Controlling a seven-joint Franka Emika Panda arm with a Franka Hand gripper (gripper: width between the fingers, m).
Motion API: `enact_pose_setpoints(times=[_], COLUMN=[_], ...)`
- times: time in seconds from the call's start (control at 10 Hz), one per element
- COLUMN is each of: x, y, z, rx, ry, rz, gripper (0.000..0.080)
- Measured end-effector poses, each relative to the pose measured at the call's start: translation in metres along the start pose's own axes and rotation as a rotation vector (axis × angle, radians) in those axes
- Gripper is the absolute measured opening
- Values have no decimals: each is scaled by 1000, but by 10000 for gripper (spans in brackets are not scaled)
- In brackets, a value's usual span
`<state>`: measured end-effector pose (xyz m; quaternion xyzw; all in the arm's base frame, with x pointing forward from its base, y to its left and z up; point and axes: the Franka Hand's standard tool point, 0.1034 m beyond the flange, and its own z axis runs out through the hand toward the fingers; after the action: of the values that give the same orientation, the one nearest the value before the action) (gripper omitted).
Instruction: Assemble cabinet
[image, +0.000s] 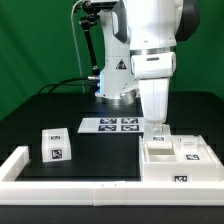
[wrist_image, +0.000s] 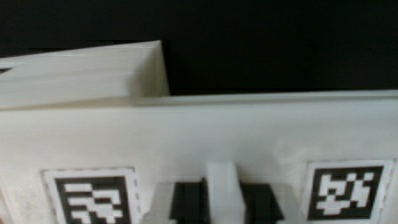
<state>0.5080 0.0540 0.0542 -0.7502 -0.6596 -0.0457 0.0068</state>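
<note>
White plastic cabinet body (image: 178, 158), box-shaped, tagged, sits on black surface (image: 85, 145) at exterior view's right. End effector (image: 157, 128) low at its rear edge; fingertips hidden, open or closed unreadable. Wrist view blurred. Smaller tagged block (image: 55, 145) well apart.

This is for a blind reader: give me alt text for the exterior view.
The gripper reaches down to the white cabinet body at the exterior view's right; at that view's left a small tagged block stands apart on the black table.
</note>
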Motion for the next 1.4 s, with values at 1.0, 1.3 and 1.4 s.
enact_pose_setpoints(times=[1.0,1.3,1.4], x=[4,4,4], y=[64,74,77], z=[1,2,2], rx=[8,21,25], ry=[7,5,4], rz=[-46,-52,-55], gripper=[71,72,72])
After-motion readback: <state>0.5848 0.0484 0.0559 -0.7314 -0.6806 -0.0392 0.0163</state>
